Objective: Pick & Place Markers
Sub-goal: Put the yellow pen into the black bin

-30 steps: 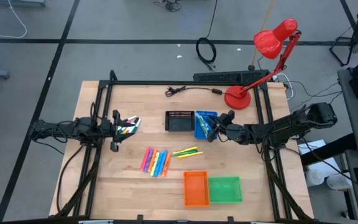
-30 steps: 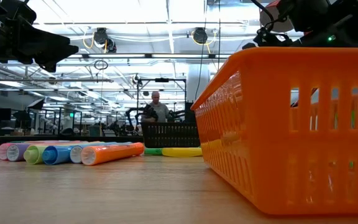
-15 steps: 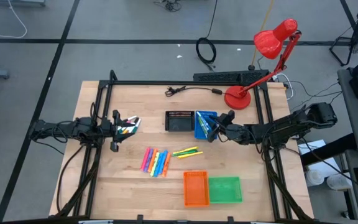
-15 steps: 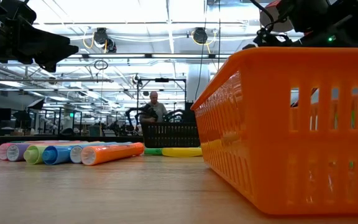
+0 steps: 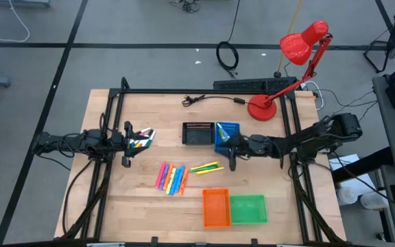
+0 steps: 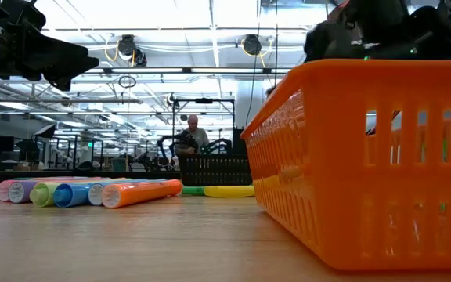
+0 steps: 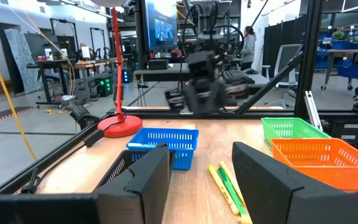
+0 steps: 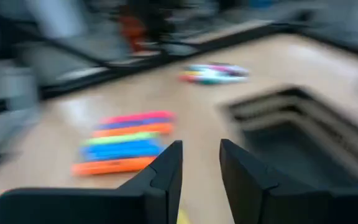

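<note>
A row of pink, orange, green and blue markers (image 5: 172, 178) lies flat mid-table, also in the low view (image 6: 92, 192) and the right wrist view (image 8: 124, 143). Yellow and green markers (image 5: 206, 167) lie to its right. A small mixed cluster of markers (image 5: 138, 143) lies on the table by my left gripper (image 5: 148, 134), which is open (image 7: 201, 165) and holds nothing. My right gripper (image 5: 232, 162) hovers just right of the yellow and green markers, near the blue tray (image 5: 226, 136). It is open (image 8: 201, 163) with nothing between its fingers.
A black tray (image 5: 197, 134) stands left of the blue tray. An orange tray (image 5: 216, 207) and a green tray (image 5: 247, 209) stand near the near edge. A red desk lamp (image 5: 262, 106) and a cable (image 5: 204, 100) sit at the far edge. A person (image 6: 196, 137) is beyond the table.
My right gripper has moved from over the blue tray toward the near edge and a little left, ending beside the yellow and green markers. The left arm and all markers have stayed where they were.
</note>
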Motion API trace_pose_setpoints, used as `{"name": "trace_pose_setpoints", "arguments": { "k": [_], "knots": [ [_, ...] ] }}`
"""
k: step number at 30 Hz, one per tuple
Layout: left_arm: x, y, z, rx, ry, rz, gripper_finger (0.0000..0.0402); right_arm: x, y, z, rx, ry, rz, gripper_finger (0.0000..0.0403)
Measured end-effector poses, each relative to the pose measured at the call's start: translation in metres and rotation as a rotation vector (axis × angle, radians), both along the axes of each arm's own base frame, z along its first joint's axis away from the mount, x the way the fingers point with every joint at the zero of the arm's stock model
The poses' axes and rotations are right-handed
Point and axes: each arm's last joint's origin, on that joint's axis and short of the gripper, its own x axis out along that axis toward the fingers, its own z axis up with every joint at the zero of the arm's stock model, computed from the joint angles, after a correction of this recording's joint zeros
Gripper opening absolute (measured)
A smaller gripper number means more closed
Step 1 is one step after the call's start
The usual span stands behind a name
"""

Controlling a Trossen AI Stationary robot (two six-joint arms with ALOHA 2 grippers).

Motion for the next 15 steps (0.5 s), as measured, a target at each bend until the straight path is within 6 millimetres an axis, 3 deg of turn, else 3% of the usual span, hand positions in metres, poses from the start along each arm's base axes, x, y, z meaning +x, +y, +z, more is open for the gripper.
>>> {"name": "trace_pose_setpoints", "arguments": {
  "k": [5, 10, 15],
  "knots": [
    [0.000, 0.000, 0.000, 0.000, 0.000, 0.000, 0.0182, -0.001, 0.014, 0.008, -0.030, -0.072, 0.221, 0.0094],
    [0.000, 0.000, 0.000, 0.000, 0.000, 0.000, 0.0182, 0.000, 0.023, 0.005, -0.173, -0.065, 0.140, 0.0095],
    [0.000, 0.000, 0.000, 0.000, 0.000, 0.000, 0.0182, 0.001, 0.029, -0.004, -0.186, -0.026, 0.178, 0.0105]
  ]
}}
